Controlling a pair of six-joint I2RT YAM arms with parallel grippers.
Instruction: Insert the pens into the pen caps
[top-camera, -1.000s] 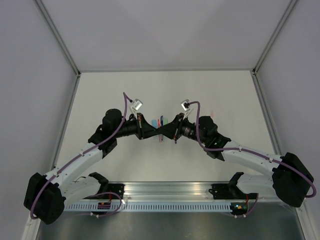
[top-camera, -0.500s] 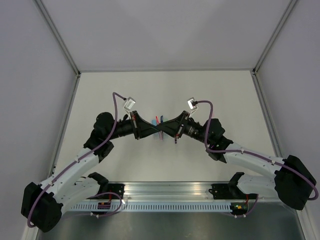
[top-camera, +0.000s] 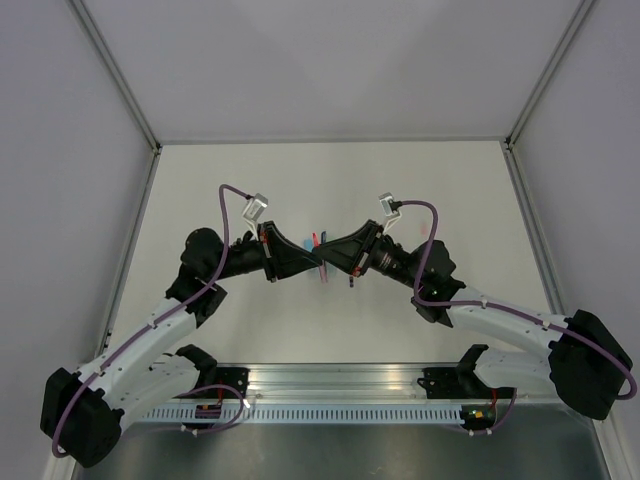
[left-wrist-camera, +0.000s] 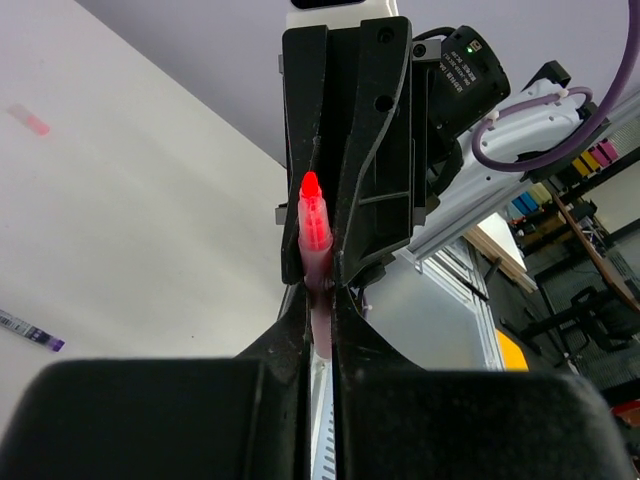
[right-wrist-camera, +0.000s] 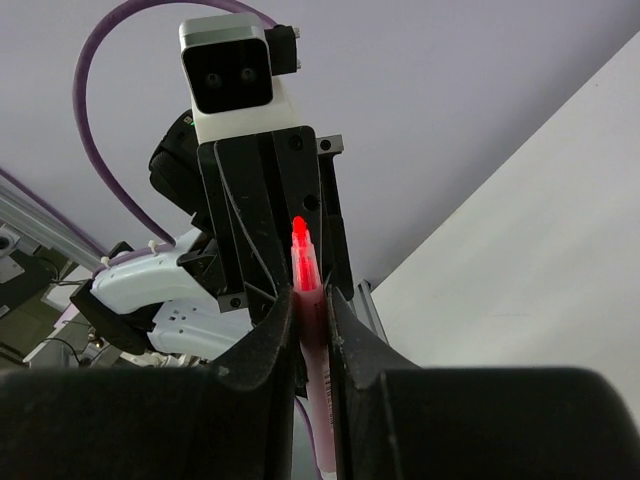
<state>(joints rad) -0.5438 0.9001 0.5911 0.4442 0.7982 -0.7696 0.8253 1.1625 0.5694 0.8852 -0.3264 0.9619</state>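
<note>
A red-pink pen (left-wrist-camera: 315, 225) slants above the middle of the table, bright red tip up, held where my two grippers meet nose to nose. My left gripper (left-wrist-camera: 320, 292) is shut on its lower, pale pink barrel. My right gripper (right-wrist-camera: 310, 300) is shut on the same pen (right-wrist-camera: 303, 262), its fingers pressing both sides of the barrel just below the red tip. From above, the left gripper (top-camera: 315, 263) and right gripper (top-camera: 328, 260) touch tips, with the pen's red end (top-camera: 317, 240) showing between them. A pinkish pen cap (left-wrist-camera: 30, 120) lies on the table apart from both.
A dark purple pen (left-wrist-camera: 28, 330) lies on the white table at the left of the left wrist view. Something small and blue (top-camera: 308, 243) lies under the grippers. A faint pink cap (top-camera: 425, 228) lies right of the right wrist. Grey walls close in three sides.
Both wrists have rolled and the left arm has drawn back to the left while the tips stayed together. The right jaws have narrowed onto the pen.
</note>
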